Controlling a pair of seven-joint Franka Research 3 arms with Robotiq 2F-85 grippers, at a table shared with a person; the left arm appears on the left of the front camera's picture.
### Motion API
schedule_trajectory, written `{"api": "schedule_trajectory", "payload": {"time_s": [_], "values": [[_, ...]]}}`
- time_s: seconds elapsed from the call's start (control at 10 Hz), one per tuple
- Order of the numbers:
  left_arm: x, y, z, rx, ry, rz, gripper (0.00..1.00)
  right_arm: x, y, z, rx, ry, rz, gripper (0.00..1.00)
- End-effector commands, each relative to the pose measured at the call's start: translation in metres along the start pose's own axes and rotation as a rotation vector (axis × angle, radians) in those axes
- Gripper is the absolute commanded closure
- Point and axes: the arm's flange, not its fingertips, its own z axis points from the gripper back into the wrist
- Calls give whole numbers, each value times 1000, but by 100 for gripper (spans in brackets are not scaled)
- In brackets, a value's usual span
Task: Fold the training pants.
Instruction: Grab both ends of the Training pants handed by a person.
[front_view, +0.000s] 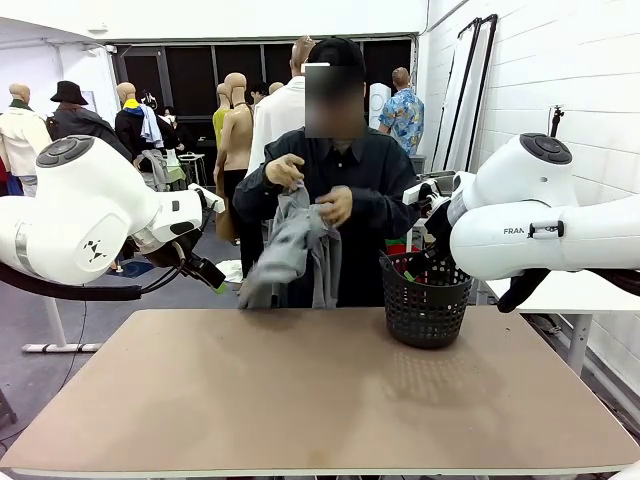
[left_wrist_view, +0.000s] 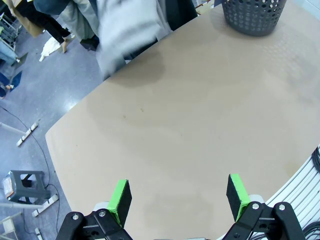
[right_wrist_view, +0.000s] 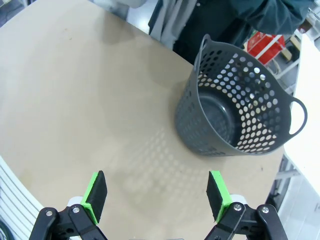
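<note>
Light grey soft jersey training pants (front_view: 290, 250) are off the table, bunched up in the person's hands at the far edge, left of centre. The person's right hand (front_view: 285, 170) grips the cloth up near the chest and the left hand (front_view: 335, 205) pinches it a bit lower. The rest hangs down in loose folds to about the table's far rim; I cannot tell if the hem touches it.

My left arm comes in from the left side, elbow high, wrist tipped down and forward near the far-left corner. The left gripper (left_wrist_view: 178, 192) hangs over bare tan tabletop (left_wrist_view: 200, 115); its green pads (left_wrist_view: 120, 195) are spread wide with nothing between them. In its wrist view the grey cloth (left_wrist_view: 127, 30) sits blurred at the top, well apart from the fingers.

My right arm reaches in from the right, big white joint raised, forearm angled down toward the black perforated plastic basket (front_view: 428, 300). The right gripper (right_wrist_view: 156, 192) is also spread wide and holds nothing; it hovers above the table near the basket (right_wrist_view: 235, 115), which stands upright at the far right of the table
</note>
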Motion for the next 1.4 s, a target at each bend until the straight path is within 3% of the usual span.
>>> {"api": "schedule_trajectory", "payload": {"time_s": [0.0,1.3], "values": [[-1,0,-1,-3,4,-8,0,0,0,0,0,0,1,0],[-1,0,-1,-3,4,-8,0,0,0,0,0,0,1,0]]}}
